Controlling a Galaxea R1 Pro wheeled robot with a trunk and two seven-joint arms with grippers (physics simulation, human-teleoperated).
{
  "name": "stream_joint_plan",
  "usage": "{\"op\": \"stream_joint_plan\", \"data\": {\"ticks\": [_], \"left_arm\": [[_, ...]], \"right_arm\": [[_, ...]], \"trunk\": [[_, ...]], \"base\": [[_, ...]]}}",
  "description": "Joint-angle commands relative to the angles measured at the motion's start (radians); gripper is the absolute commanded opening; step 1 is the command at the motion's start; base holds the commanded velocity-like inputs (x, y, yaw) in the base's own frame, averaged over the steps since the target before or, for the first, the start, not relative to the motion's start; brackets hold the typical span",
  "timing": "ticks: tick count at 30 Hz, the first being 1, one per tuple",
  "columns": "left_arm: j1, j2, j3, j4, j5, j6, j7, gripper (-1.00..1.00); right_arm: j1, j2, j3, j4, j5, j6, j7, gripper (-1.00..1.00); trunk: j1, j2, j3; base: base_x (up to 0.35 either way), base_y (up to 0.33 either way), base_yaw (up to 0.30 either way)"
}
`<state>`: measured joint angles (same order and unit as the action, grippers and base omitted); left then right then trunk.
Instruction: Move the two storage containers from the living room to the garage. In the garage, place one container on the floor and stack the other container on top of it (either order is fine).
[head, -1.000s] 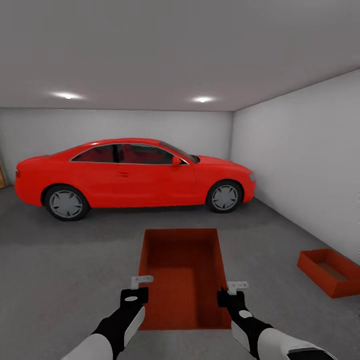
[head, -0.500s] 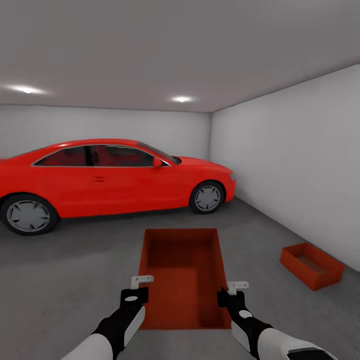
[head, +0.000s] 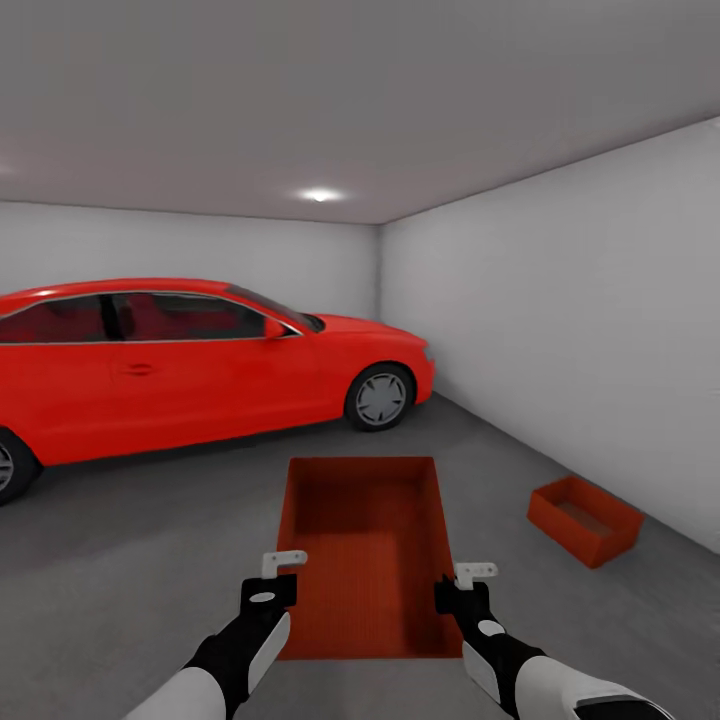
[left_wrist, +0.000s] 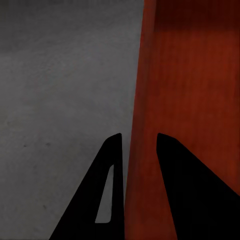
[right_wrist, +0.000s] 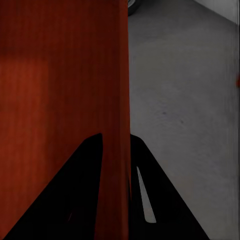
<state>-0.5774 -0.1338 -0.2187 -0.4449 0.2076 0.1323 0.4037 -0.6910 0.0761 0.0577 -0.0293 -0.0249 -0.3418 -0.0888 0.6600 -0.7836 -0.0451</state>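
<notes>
One red car (head: 190, 370) stands in the garage. There are two containers: one on the floor (head: 120, 560) near the right wall (head: 585, 519), one carried (head: 365, 550). It looks stiff, light and thin-walled, so the side rims are best to grasp. Left gripper (head: 285, 563) and right gripper (head: 474, 572) each clamp one rim.

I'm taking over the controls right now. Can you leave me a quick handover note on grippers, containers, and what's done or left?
Left gripper: shut on the carried container's left wall.
Right gripper: shut on its right wall.
The other container sits on the garage floor ahead to the right, near the white wall; red car at left.
Done: both containers are in the garage.
Left: drive over and stack the carried one on it.
</notes>
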Motion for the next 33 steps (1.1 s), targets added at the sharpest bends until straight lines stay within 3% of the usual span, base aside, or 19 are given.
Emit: {"op": "stream_joint_plan", "data": {"ticks": [1, 33], "left_arm": [[-0.001, 0.0, -0.002, -0.007, -0.004, 0.005, 0.007, -1.0], [-0.001, 0.0, -0.002, -0.004, -0.004, 0.004, 0.007, -1.0]], "right_arm": [[-0.001, 0.001, -0.013, 0.003, -0.003, -0.002, 0.001, -1.0], [-0.001, -0.001, -0.013, 0.003, -0.003, -0.003, 0.003, -1.0]], "trunk": [[0.001, -0.001, -0.002], [0.001, -0.001, -0.002]], "base": [[0.313, 0.186, -0.282], [0.313, 0.152, -0.282]]}}
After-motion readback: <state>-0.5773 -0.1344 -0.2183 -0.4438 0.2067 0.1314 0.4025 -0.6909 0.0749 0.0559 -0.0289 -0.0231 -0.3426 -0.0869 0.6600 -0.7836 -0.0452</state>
